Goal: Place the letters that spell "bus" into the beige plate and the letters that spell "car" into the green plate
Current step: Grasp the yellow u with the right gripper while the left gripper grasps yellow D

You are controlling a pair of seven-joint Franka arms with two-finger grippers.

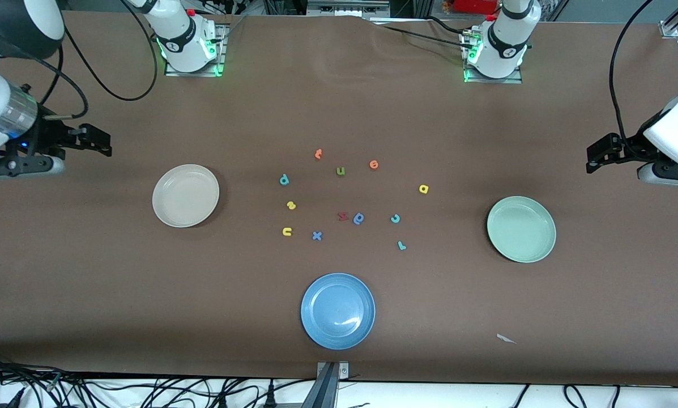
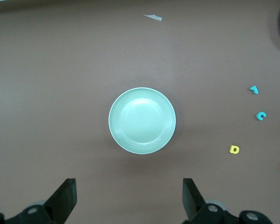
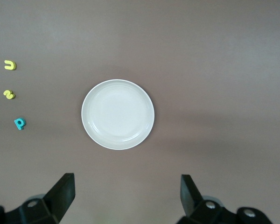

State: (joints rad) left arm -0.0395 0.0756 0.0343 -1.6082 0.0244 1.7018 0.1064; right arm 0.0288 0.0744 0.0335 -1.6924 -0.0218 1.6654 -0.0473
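12 letters (image 1: pixel 286 231) lie mid-frame between our wide-open, empty tools: right tool (image 1: pixel 98 141) upper left, left tool (image 1: pixel 599 156) upper right.

The beige plate (image 1: pixel 185 195) lies toward the right arm's end of the table, the green plate (image 1: pixel 521 229) toward the left arm's end, both bare. Between them the letters are scattered apart: the "b" (image 1: pixel 284 180), "s" (image 1: pixel 291 205) and "u" (image 1: pixel 286 231) nearer the beige plate, the "a" (image 1: pixel 423 189), "c" (image 1: pixel 395 219) and "r" (image 1: pixel 401 245) nearer the green plate. A third plate (image 1: pixel 337 311) lies nearer the front camera than the letters.
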